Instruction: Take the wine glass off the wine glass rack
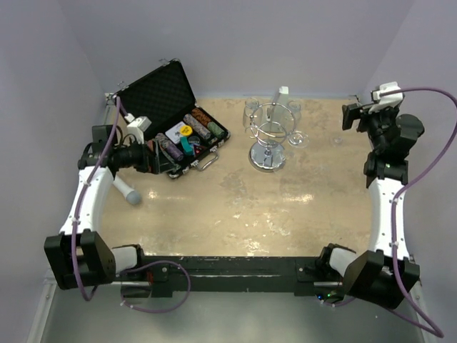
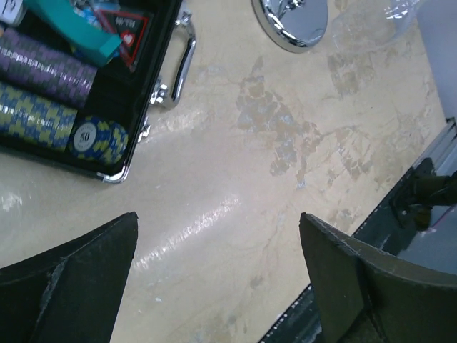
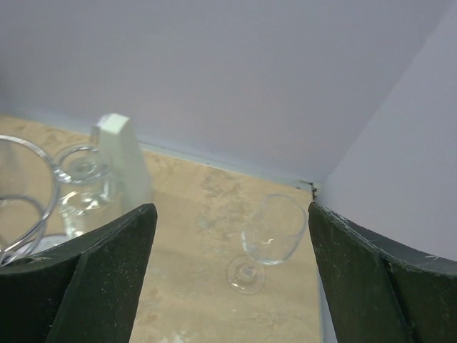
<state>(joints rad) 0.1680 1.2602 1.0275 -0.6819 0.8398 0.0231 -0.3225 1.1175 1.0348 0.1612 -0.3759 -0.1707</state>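
Hanging wine glass (image 1: 251,114) faint on wine glass rack (image 1: 268,140)

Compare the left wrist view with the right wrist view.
Left wrist only: the poker chip case and the rack's mirrored base. Right wrist only: a wine glass standing on the table, a white block and the rack's wire loops. Both show the table; the left end effector and right end effector stand open.
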